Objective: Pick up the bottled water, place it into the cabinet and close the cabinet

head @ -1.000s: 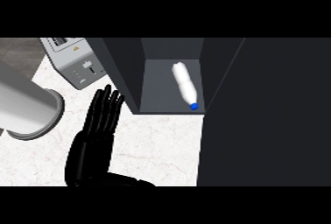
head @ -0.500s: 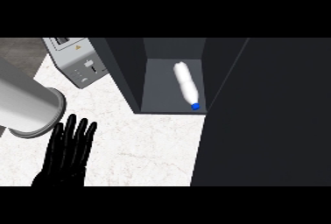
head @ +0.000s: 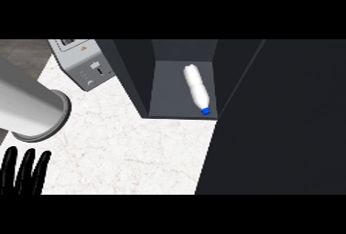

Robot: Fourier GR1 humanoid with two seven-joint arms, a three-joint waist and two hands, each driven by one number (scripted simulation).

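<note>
Head view looks steeply down on a white marbled worktop (head: pixel 128 151). At the far edge of it stands a dark cabinet (head: pixel 135 73), open toward me, and the bottled water (head: pixel 196 87) lies on its side on the grey cabinet floor, inside the opening. Its blue cap (head: pixel 205 111) points to the near edge of that floor, almost at the lip. A large dark panel (head: pixel 277 119), which I take for the cabinet door, covers the right side of the view. At the far left corner of the worktop stands a grey appliance (head: pixel 84 64) with small buttons. A big grey cylinder (head: pixel 27 109) reaches in over the left edge. At the near left corner I see the left hand (head: pixel 24 171): only black fingers show, straight, pointing up, a little apart and holding nothing. The right hand does not show.
</note>
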